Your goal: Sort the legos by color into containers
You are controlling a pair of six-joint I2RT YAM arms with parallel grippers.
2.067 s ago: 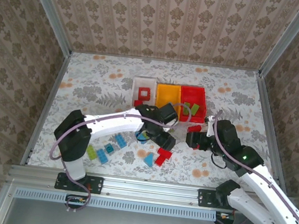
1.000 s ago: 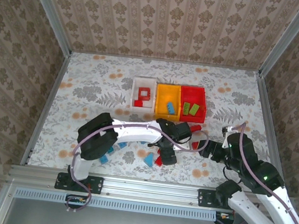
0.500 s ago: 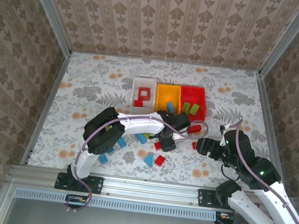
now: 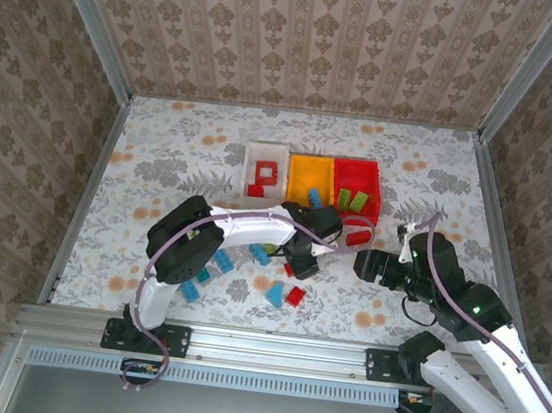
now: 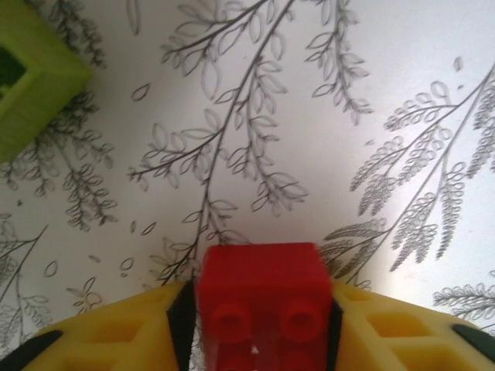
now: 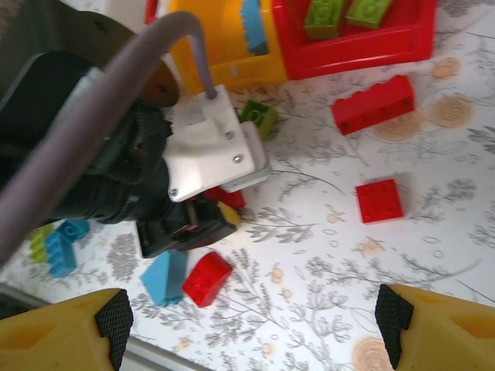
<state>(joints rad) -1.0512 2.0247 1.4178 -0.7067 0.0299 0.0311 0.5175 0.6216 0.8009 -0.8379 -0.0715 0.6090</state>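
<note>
- Left claw point(image 4: 301, 260) is low over mid-worktop point(image 4: 162, 152), just in front of the yellow-orange bin point(image 4: 311, 181).
- It is clamped on a small red brick point(image 5: 261, 282). Yellow fingers point(image 5: 116, 334) sit on either side, black pads flat on both faces, studs toward the wrist camera.
- Cannot tell if that brick is lifted or touching the worktop.
- A green brick corner point(image 5: 31, 69) lies on the worktop ahead of the left claw, well apart from the held brick.
- Right claw point(image 6: 251, 317) is spread wide with nothing between the tips. It hangs over the worktop, to the right of the left claw and pointed toward it.
- Three bins stand in a row at centre back, touching: white bin point(image 4: 250, 158), yellow-orange bin, red bin point(image 4: 373, 193).
- White bin holds a red square frame point(image 4: 267, 173).
- Yellow-orange bin holds a blue brick point(image 6: 251, 15).
- Red bin holds two green bricks point(image 6: 325, 15).
- Loose on the worktop:
  - long red brick point(image 6: 373, 104), just in front of the red bin
  - square red brick point(image 6: 379, 201), nearer the right claw
  - blue wedge point(image 6: 164, 276), just beside another red block point(image 6: 206, 278)
  - small green block point(image 6: 259, 117), beside the yellow-orange bin
  - blue block point(image 6: 66, 249) and a green piece point(image 6: 35, 243), side by side under the left arm
</note>
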